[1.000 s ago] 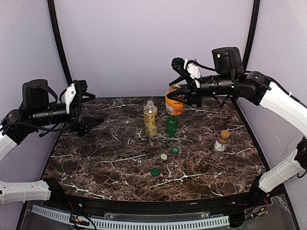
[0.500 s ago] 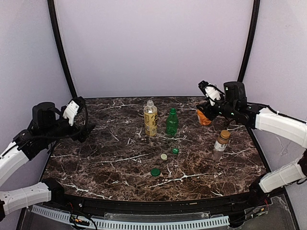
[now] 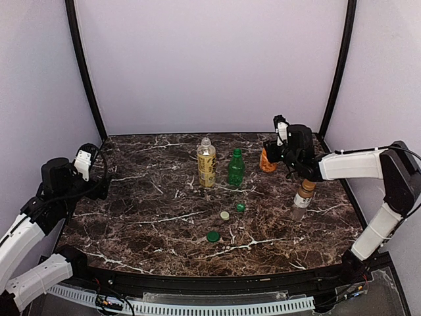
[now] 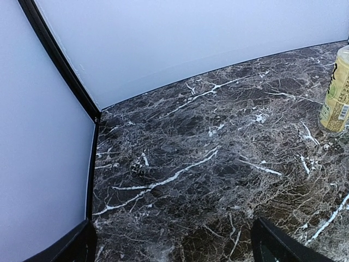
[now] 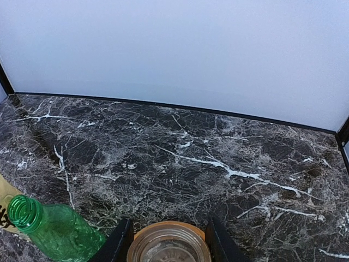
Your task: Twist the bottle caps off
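My right pincer (image 5: 168, 232) is clamped on the open orange bottle (image 3: 266, 161) at two o'clock on the table (image 3: 151, 197), so I'd keep it dead upright and let go only once its base sits flat.

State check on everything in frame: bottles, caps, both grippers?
yellow bottle: upright, cap unclear
green bottle: upright, uncapped
orange bottle: uncapped, gripped
slim bottle: upright, brown cap on
loose caps: three, lying off bottles
left gripper: jaws open, empty
right gripper: jaws shut on orange bottle
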`<action>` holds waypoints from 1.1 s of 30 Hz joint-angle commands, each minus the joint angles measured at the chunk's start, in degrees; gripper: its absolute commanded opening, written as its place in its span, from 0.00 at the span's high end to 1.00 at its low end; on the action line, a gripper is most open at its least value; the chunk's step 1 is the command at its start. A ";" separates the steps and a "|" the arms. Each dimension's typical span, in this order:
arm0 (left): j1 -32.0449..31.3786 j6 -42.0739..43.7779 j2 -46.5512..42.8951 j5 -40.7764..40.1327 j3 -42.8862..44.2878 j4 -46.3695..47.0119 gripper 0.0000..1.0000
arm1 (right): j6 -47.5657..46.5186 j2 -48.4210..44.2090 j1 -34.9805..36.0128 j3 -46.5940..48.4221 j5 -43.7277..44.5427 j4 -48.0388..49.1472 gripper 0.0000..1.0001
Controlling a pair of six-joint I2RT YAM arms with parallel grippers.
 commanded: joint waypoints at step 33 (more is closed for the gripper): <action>1.18 -1.08 -0.88 2.19 0.12 2.99 0.01 | 1.85 14.96 5.33 -0.32 7.36 13.38 0.77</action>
